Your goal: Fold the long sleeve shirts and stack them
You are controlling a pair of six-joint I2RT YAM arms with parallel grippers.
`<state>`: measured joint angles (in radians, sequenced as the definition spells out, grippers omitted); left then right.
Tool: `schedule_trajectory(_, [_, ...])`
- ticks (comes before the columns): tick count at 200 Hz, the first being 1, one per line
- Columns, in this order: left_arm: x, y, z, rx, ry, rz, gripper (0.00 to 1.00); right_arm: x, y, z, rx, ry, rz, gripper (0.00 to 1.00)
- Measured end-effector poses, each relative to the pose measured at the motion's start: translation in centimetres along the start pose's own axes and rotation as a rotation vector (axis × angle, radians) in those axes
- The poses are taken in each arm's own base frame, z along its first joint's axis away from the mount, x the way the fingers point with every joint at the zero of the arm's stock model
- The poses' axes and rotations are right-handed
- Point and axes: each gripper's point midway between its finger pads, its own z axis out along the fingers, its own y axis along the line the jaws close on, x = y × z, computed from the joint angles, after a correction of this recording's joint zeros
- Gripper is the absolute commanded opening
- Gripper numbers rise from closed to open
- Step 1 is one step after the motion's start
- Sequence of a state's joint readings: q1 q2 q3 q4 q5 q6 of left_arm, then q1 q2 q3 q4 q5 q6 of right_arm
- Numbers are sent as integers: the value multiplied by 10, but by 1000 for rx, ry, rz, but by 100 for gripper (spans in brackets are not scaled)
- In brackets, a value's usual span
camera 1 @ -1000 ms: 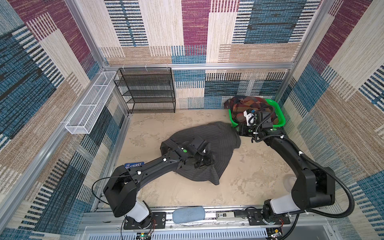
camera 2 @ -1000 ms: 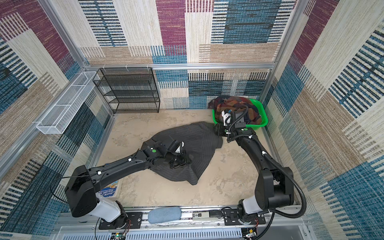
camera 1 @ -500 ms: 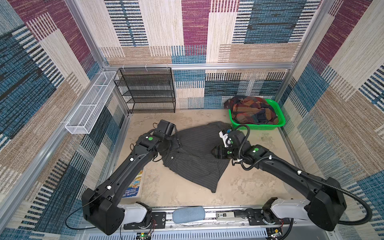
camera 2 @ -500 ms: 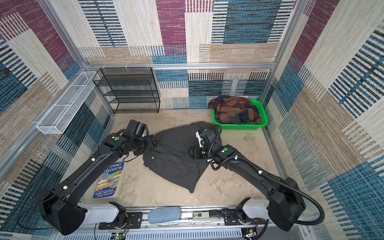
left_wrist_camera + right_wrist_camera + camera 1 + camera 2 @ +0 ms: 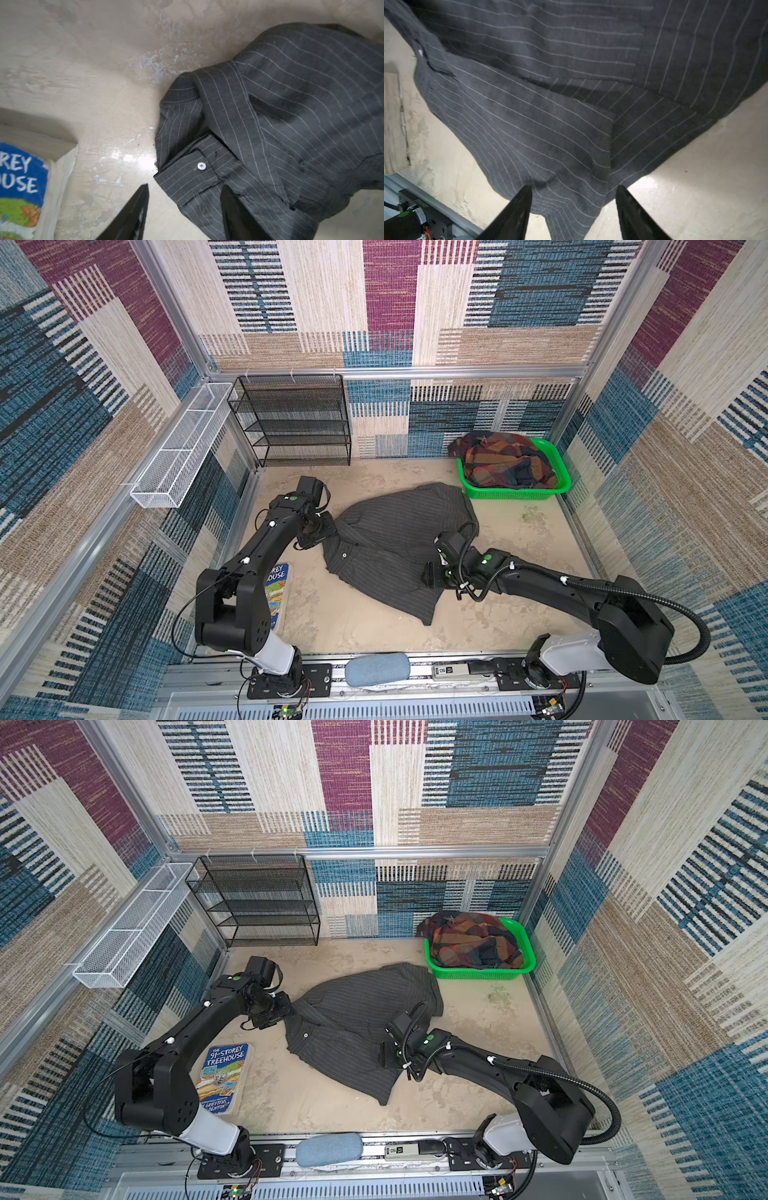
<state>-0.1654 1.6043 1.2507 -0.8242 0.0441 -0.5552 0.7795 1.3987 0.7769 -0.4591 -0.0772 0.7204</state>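
In both top views we are seeing the pinstriped shirt [image 5: 399, 539] lying spread on the bench [image 5: 519, 539] and the plaid shirt [image 5: 505, 462] heaped in the green basket [image 5: 515, 492]. The wrist views are showing the jaws. The left end effector [image 5: 185, 185] is gaping astride the buttoned cuff [image 5: 187, 172], and the right end effector [image 5: 574, 186] is gaping over the shirt's edge [image 5: 566, 199]. Neither is gripping.
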Motion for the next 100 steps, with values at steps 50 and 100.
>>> schedule_trajectory(50, [-4,13,29,-63,10,-11,63,7,-2,21,-18,25,12,48])
schedule_trajectory(100, [-29,39,33,-68,-71,-138,65,-2,-8,21,-36,-2,45,10])
